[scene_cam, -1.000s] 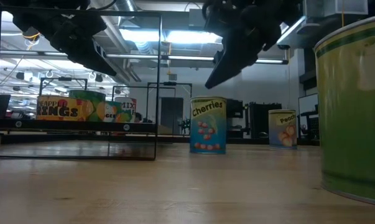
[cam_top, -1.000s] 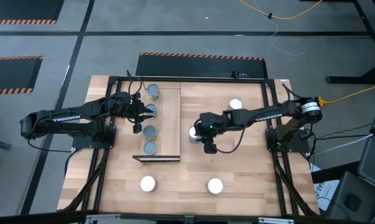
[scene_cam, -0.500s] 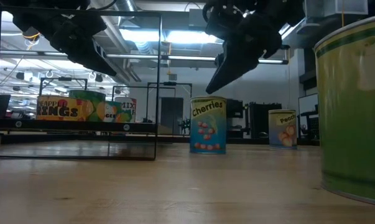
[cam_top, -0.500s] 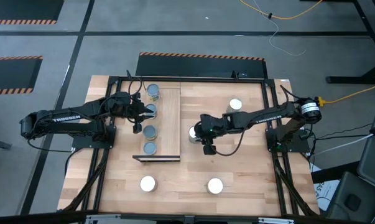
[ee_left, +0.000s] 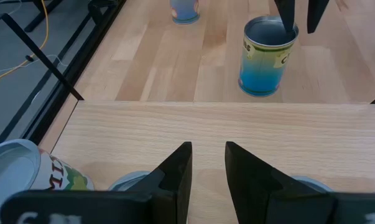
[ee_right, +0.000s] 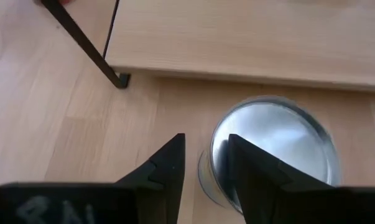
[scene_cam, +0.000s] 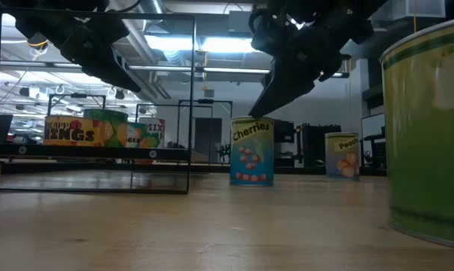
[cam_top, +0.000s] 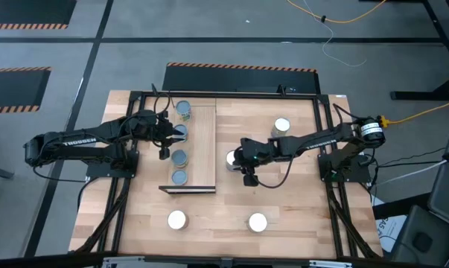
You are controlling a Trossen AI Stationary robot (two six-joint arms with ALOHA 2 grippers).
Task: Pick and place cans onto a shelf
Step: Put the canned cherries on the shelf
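Your right claw (cam_top: 237, 158) hangs just above the Cherries can (scene_cam: 251, 151), its fingers (ee_right: 165, 168) parted by a narrow gap and pinching nothing. One finger stands over the silver lid, the other outside the rim, so as they stand they straddle the wall, not the whole body. That can sits upright on the table (cam_top: 298, 208), just beside the shelf's (cam_top: 203, 149) long edge. Expect it to be rigid and fairly heavy if full, with smooth metal and a glossy label that could slip; you would likely do best to spread wider and take it across the body below the rim. Your left claw (cam_top: 170, 134) waits over the shelf by the row of four cans (cam_top: 179, 156), fingers likewise slightly apart and empty. The overhead camera gives you the layout: three white-topped cans remain on the table besides this one. Only the table-level camera lets you read the labels and judge the height between claw and lid, while both wrist cameras show the fingers' offset over the rim.
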